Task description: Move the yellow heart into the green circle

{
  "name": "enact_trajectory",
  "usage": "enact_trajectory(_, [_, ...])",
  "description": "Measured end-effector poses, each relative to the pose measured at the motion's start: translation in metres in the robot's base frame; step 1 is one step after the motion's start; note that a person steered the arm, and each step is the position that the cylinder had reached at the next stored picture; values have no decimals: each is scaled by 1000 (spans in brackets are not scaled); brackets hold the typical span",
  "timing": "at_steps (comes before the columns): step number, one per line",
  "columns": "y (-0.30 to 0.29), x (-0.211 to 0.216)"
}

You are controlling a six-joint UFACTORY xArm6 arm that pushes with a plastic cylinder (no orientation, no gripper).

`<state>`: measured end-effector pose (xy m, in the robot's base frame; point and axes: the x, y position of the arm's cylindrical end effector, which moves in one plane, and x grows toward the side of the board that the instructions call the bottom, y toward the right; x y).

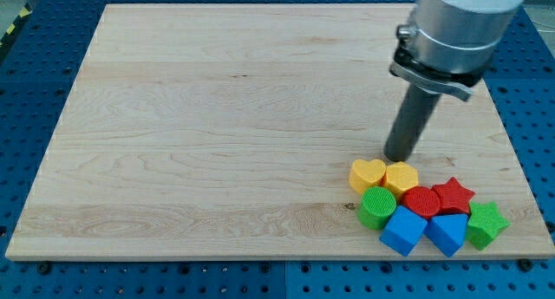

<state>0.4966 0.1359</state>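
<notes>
The yellow heart (367, 174) lies on the wooden board at the view's lower right, touching the upper left of the green circle (377, 207) below it. A second yellow block (401, 178), shape unclear, sits against the heart's right side. My tip (397, 158) rests on the board just above the second yellow block, close to or touching its top edge.
A tight cluster sits by the board's (217, 117) bottom right edge: a red circle (421, 200), a red star (453, 195), a blue cube (403, 230), a second blue block (447, 231) and a green star (486, 224). Blue pegboard surrounds the board.
</notes>
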Motion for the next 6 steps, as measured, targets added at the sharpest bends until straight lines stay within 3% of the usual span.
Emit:
enact_trajectory(2, [-37, -2])
enact_trajectory(6, [-37, 22])
